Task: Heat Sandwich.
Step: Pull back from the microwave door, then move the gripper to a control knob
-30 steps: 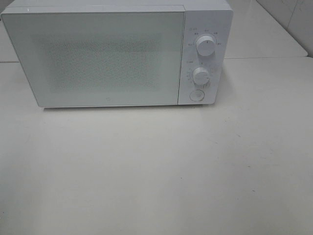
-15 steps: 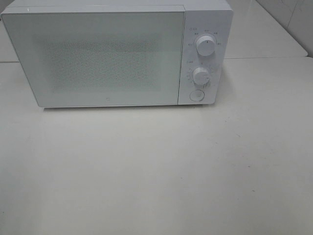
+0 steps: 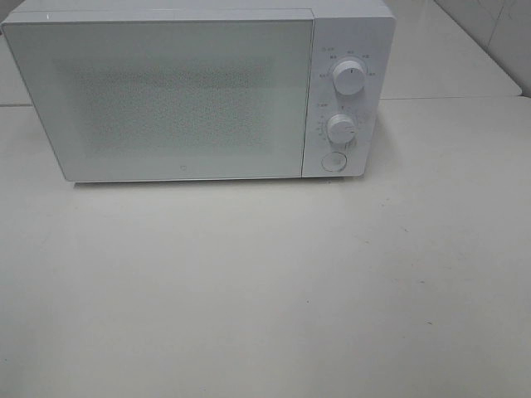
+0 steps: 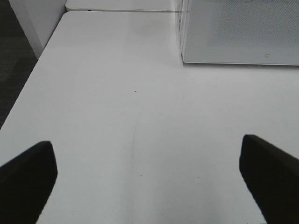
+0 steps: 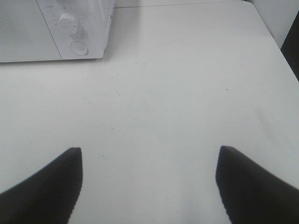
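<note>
I count one microwave (image 3: 182,91) (door shut) with two knobs (image 3: 348,76) and one round button (image 3: 333,162), on one white table (image 3: 265,290). My left gripper (image 4: 145,154) and right gripper (image 5: 149,158) both hang spread, holding nothing. Where the sandwich is, I cannot tell.

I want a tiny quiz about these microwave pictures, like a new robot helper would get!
1. True or false: the microwave stands open.
2. How many dial knobs sit above the round button? A one, B two, C four.
3. Fill in: the jaws of the left gripper and the right gripper are both ____.
Key: 1 false; 2 B; 3 open.
</note>
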Robot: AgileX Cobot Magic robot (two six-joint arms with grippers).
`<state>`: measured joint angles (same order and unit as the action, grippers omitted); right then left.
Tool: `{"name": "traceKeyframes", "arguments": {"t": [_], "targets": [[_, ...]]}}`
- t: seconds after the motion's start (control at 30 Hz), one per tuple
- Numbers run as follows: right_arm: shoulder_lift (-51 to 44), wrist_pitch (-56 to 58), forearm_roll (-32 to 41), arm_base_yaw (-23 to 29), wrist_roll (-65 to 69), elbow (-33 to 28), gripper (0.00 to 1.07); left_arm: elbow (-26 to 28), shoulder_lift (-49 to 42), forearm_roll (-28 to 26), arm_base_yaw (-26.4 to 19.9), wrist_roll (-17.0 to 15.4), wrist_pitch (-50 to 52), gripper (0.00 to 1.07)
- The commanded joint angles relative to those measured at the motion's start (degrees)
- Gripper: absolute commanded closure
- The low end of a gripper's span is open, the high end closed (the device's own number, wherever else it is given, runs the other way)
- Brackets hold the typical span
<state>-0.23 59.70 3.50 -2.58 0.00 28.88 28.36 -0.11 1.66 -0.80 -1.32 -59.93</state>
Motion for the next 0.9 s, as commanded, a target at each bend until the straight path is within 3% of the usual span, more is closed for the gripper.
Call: {"name": "traceKeyframes", "arguments": {"t": [0.03, 0.9], "targets": [[-1.32, -0.29, 0.11, -0.11, 0.0, -0.17, 0.31, -0.11, -1.43, -0.46, -0.23, 0.06, 0.52, 0.06], [-1.32, -0.29, 0.11, -0.11, 0.0, -0.17, 0.31, -0.11, -1.38, -0.57, -0.23, 0.06, 0.52, 0.06]]}}
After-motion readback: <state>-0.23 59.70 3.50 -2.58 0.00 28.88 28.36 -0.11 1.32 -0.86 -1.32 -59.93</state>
